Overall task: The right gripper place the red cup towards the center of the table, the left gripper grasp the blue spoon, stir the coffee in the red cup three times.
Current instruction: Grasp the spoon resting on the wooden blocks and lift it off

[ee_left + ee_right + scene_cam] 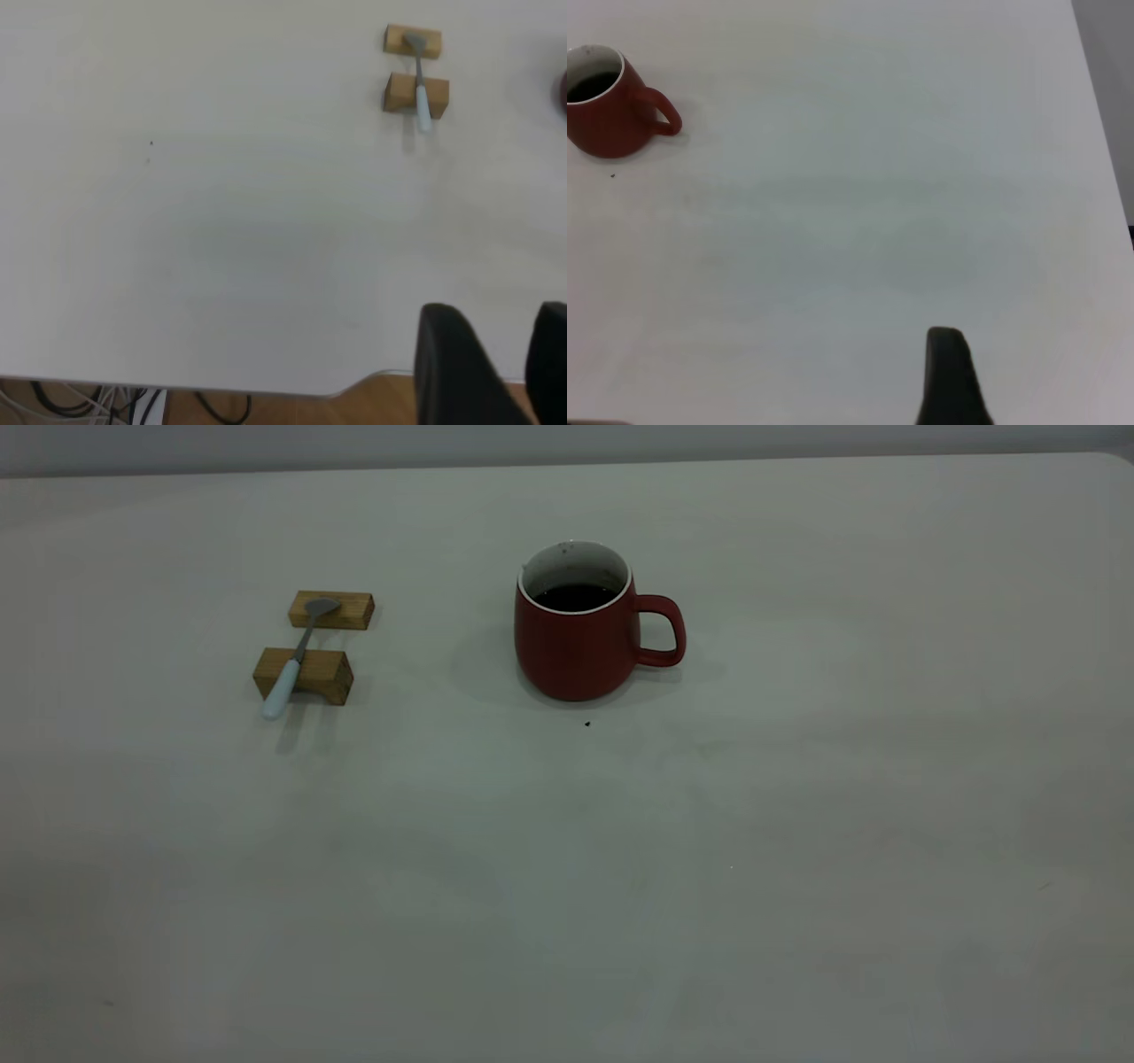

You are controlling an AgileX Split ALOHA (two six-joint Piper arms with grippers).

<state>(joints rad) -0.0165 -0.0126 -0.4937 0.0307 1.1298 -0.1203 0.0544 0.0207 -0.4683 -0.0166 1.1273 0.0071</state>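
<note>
- Coffee (576, 596), dark and nearly black, sits low in the rounded dark-red matte cup (576, 646), which stands upright mid-counter with its handle towards the right arm's side.
- Slim pale-blue-handled metal spoon (297, 655) bridges two small wooden blocks (304, 674), probably raised for easy pinching.
- Left hand (496, 372) hangs spread, empty, near the off-white counter (620, 886) edge.
- Right hand (950, 376) is well away from the cup; I cannot tell its spread.

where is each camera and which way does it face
Exterior: above the table, looking down at the cup and the spoon on two wooden blocks; no arm shows.
Left wrist: high, facing the spoon; left hand fingers show.
Right wrist: high, facing the cup; one right hand finger shows.
Exterior shares both objects.
</note>
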